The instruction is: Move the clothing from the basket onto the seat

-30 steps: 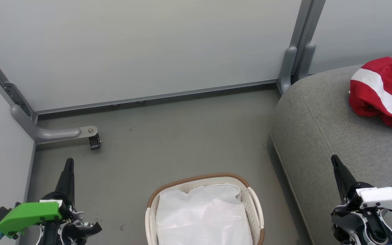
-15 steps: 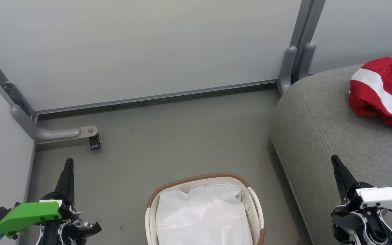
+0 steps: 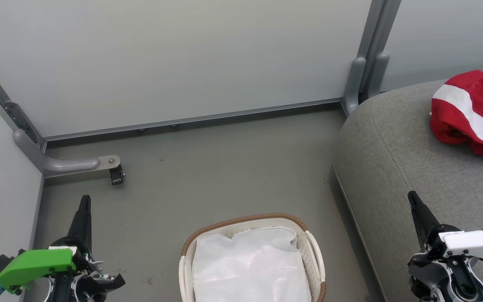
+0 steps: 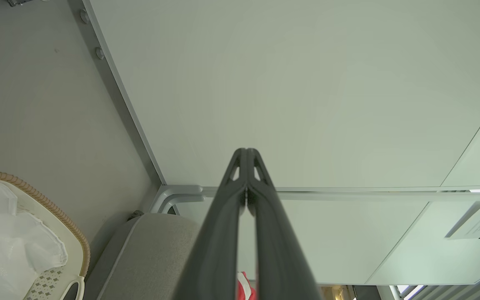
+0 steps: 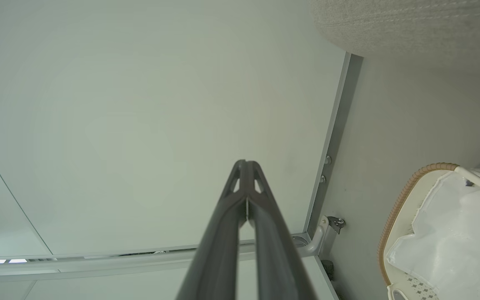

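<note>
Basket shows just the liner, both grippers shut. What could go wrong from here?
1. The clothing runs off the head view's right edge, so whether all of it rests on the seat can't be confirmed.
2. The white liner covers the inside of the basket. A garment might lie hidden beneath it, or the liner could get grabbed by mistake.

I see pale partition panels (image 3: pixel 183 54) rising from a grey floor (image 3: pixel 208 176). A curved grey bracket (image 3: pixel 57 162) with a small black caster (image 3: pixel 116 179) reaches out from the left corner.
</note>
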